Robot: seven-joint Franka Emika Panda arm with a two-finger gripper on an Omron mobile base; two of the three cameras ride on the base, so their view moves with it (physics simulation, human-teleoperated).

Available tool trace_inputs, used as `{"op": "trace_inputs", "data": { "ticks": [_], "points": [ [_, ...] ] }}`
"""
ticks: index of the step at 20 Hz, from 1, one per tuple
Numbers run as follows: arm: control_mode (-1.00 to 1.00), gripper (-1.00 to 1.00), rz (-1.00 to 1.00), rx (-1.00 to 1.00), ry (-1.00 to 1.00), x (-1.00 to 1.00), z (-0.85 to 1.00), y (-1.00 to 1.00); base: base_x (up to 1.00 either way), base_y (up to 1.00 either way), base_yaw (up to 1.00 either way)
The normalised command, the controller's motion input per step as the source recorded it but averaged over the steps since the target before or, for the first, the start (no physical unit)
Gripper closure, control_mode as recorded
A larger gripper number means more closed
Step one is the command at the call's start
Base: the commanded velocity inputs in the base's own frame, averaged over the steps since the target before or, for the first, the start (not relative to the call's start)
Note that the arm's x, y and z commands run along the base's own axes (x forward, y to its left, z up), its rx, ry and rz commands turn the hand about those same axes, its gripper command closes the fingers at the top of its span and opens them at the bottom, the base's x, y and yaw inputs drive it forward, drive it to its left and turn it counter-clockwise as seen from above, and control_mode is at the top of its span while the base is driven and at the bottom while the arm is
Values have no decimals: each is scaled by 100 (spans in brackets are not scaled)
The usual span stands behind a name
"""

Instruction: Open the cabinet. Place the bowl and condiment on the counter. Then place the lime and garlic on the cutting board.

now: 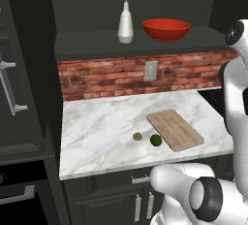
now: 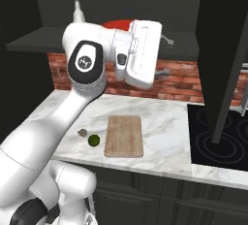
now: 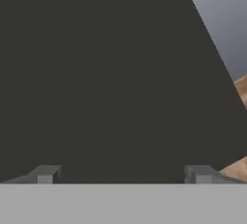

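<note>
The cabinet (image 1: 92,43) stands open, and its right door (image 2: 219,44) swings out over the stove. On its shelf stand the white condiment (image 1: 125,24) and, to its right, the red bowl (image 1: 166,29). In the right base view my hand hides most of the bowl (image 2: 117,24). My gripper (image 2: 166,56) hangs open and holds nothing. It is level with the shelf edge and points right toward the open door. In the hand view the fingertips (image 3: 46,174) stand wide apart before a dark panel. On the counter (image 1: 97,122) lie the cutting board (image 1: 175,129), the lime (image 1: 156,140) and the garlic (image 1: 138,136), both just left of the board.
A black stovetop (image 2: 218,141) borders the counter on the right, under the open door. A brick backsplash (image 1: 106,78) with a wall outlet (image 1: 150,71) runs behind the counter. A tall dark side cabinet (image 1: 19,88) with silver handles stands at the left.
</note>
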Motion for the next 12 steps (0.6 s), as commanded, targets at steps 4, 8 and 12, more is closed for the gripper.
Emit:
{"op": "trace_inputs", "data": {
  "ticks": [4,8,12],
  "points": [
    [-100,-100,18,0,19,-33,-28,13,0,0,0],
    [-100,-100,10,-1,2,-49,-24,17,0,0,0],
    [-100,-100,13,0,9,-26,0,21,0,0,0]
  ]
}}
